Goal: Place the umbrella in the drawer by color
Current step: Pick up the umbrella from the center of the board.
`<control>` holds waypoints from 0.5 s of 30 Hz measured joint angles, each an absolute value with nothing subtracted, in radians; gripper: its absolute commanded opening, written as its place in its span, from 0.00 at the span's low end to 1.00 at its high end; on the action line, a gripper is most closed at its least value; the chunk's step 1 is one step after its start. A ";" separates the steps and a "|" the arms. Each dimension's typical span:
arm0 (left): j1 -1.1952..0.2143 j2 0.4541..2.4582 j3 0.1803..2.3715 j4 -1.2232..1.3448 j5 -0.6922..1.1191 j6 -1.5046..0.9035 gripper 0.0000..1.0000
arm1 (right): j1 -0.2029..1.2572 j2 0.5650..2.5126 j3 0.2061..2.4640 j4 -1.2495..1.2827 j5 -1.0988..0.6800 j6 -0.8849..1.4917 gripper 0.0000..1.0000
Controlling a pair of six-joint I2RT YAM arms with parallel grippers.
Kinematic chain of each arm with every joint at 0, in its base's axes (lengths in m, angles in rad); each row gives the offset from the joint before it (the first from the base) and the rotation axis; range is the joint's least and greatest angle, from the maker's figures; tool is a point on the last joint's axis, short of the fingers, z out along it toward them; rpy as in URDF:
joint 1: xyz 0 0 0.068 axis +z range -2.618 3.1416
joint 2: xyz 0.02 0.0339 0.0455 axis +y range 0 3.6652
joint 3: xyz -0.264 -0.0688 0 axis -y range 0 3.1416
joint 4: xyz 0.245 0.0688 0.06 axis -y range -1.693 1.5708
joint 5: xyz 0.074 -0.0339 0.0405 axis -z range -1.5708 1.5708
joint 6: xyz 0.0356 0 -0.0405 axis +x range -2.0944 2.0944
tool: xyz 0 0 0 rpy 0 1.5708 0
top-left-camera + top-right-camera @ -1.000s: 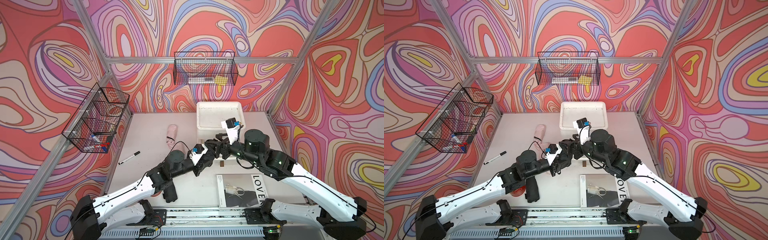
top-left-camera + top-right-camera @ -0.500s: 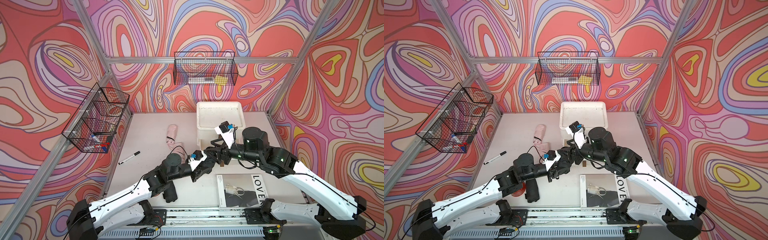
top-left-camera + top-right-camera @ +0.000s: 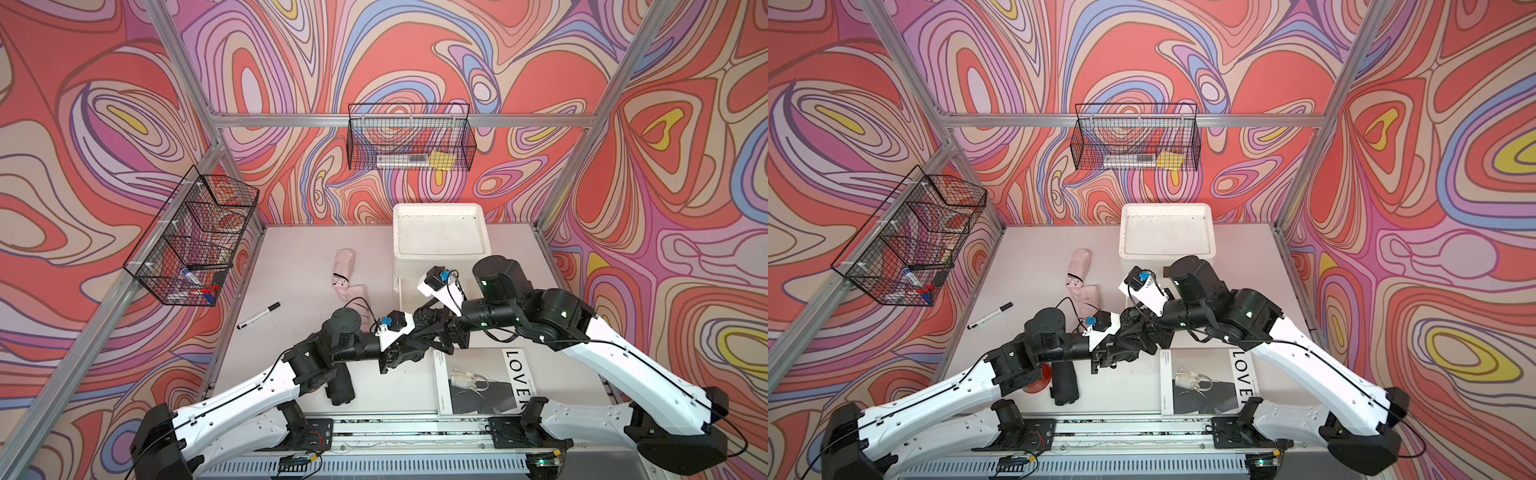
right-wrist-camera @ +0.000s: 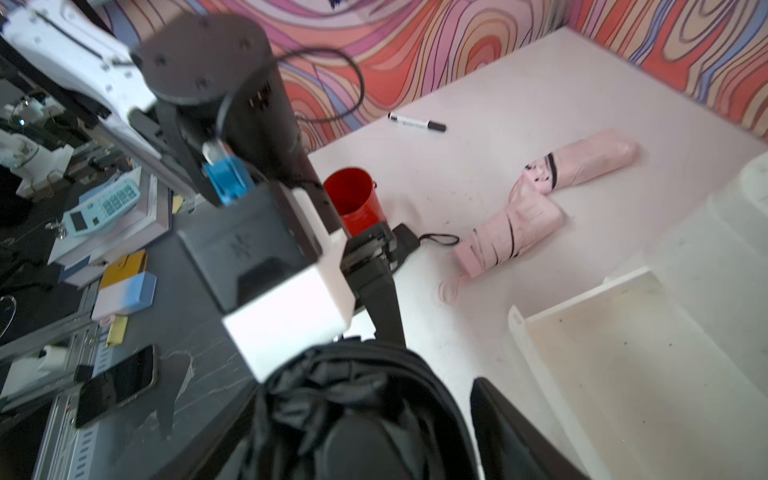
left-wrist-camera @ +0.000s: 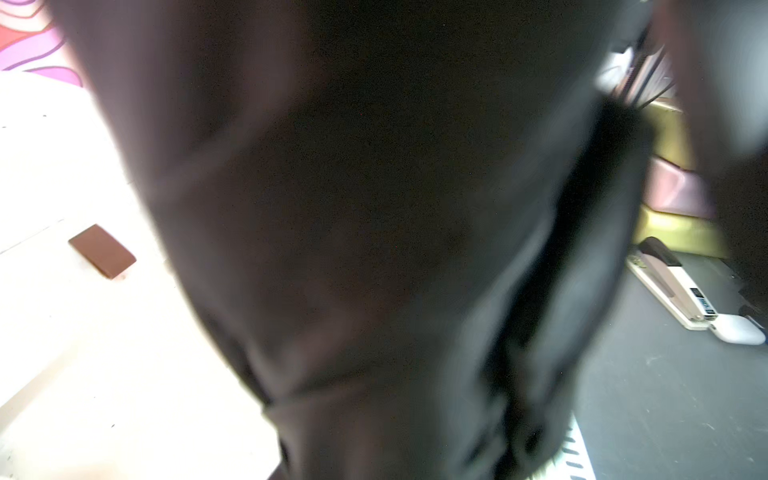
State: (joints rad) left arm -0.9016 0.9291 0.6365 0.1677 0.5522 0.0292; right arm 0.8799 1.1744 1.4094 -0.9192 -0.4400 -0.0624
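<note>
Top views bright, sharp; left wrist mostly dark blur; right wrist foreground soft, perhaps motion.

black umbrella [image 4: 324,382]: matt cloth, creased
pink umbrella [image 4: 590,160]: smooth cloth
drawer [image 4: 623,365]: white plastic, scuffed matt
wall basket [image 3: 409,141]: black metal wire
magazine [image 3: 478,382]: smooth paper
red cup [image 4: 353,199]: glossy

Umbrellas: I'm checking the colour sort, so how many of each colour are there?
Pink: 2, far pink umbrella, near pink umbrella, both on the table.
Black: 2, held black umbrella, loose black umbrella on the table.
Total: 4
</note>
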 measured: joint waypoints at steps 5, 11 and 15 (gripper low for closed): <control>-0.902 0.918 0.637 0.159 0.581 0.030 0.29 | 0.880 1.206 1.416 -1.030 -0.451 -0.157 0.74; -0.902 0.921 0.659 0.146 0.603 0.035 0.29 | 0.881 1.230 1.476 -1.055 -0.466 -0.210 0.73; -0.902 0.926 0.670 0.146 0.617 0.038 0.29 | 0.881 1.238 1.509 -1.055 -0.482 -0.233 0.70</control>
